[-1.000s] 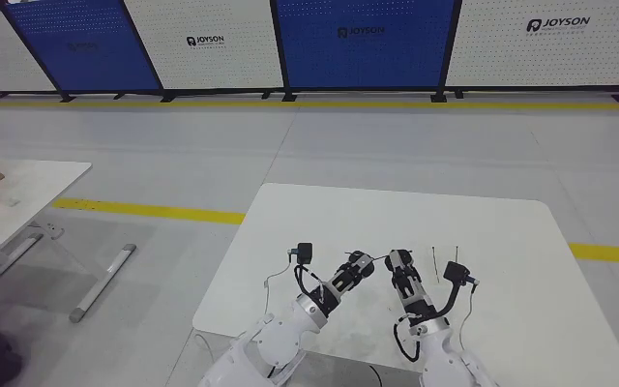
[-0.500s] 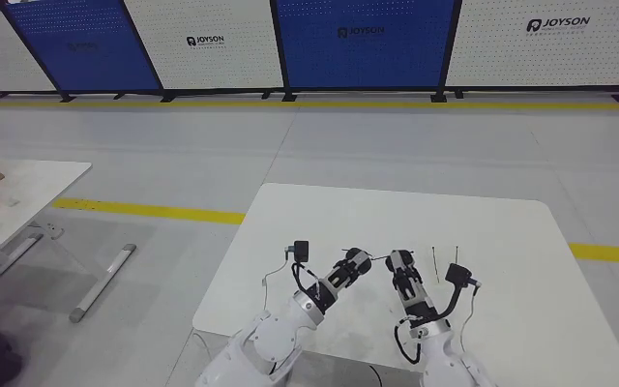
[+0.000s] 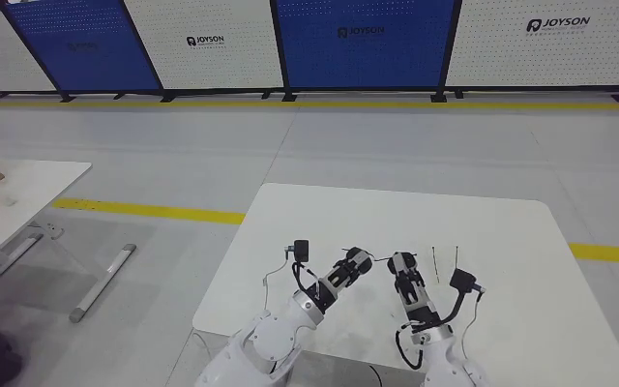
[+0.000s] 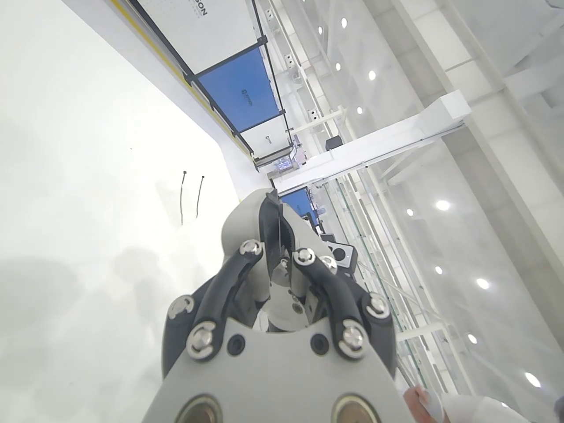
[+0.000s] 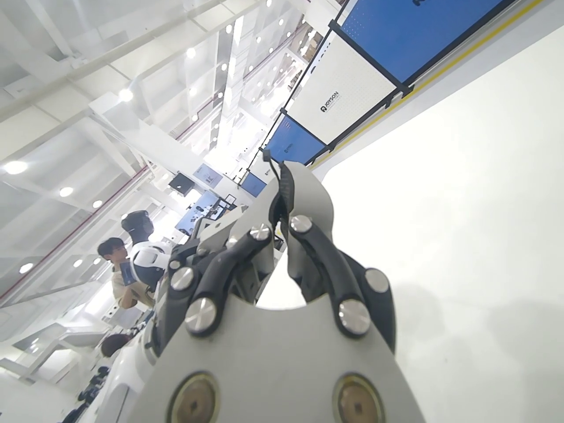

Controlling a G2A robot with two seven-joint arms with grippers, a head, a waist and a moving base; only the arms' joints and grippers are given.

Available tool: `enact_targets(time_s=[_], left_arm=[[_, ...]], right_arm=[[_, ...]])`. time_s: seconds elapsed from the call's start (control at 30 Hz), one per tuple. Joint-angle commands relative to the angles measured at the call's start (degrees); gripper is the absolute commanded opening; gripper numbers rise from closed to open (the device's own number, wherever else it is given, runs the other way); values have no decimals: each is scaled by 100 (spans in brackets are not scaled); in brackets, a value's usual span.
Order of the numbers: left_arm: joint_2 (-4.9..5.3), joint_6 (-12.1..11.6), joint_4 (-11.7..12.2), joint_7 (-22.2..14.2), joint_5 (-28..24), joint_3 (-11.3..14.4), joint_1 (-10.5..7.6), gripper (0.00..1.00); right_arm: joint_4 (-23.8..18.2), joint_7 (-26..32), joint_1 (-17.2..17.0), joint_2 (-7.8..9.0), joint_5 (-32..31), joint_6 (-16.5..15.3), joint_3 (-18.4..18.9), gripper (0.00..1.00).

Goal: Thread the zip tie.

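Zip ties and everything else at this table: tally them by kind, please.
Loose zip ties, lying side by side: 2
Held zip tie, apparently one, an end in each tool: 1
Tools, left tool and right tool, both shut: 2
White table: 1
Total: 6

- smooth, matt white table top (image 3: 387, 208);
- thin black plastic zip tie (image 5: 267, 158), slightly glossy, with a small moulded head;
- two spare thin black plastic ties (image 4: 181, 198), same smooth finish;
- left gripper (image 4: 274, 204): matt pale-grey plastic finger shells; ribbed black inner faces, rubbery in look; glossy black link bars; polished metal screw heads;
- right gripper (image 5: 284, 173): the same plastic, black ribbing and bright metal.
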Motion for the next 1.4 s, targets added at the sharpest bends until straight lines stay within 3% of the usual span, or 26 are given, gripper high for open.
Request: enact_targets(time_s=[0.0, 0.63, 0.8, 1.37], left_arm=[[0, 8, 5, -3, -5, 0, 1, 0], [5, 10, -7, 33, 68, -30, 6, 0], [5, 17, -1, 44, 89, -28, 1, 0], [0, 10, 13, 86, 95, -24, 1, 0]], right_arm=[[-26, -32, -23, -5, -12, -2, 10, 0], [-112, -119, -160, -45, -128, -5, 108, 3], [-125, -92, -168, -55, -182, 37, 119, 11], [-86, 4, -128, -104, -314, 134, 84, 7]])
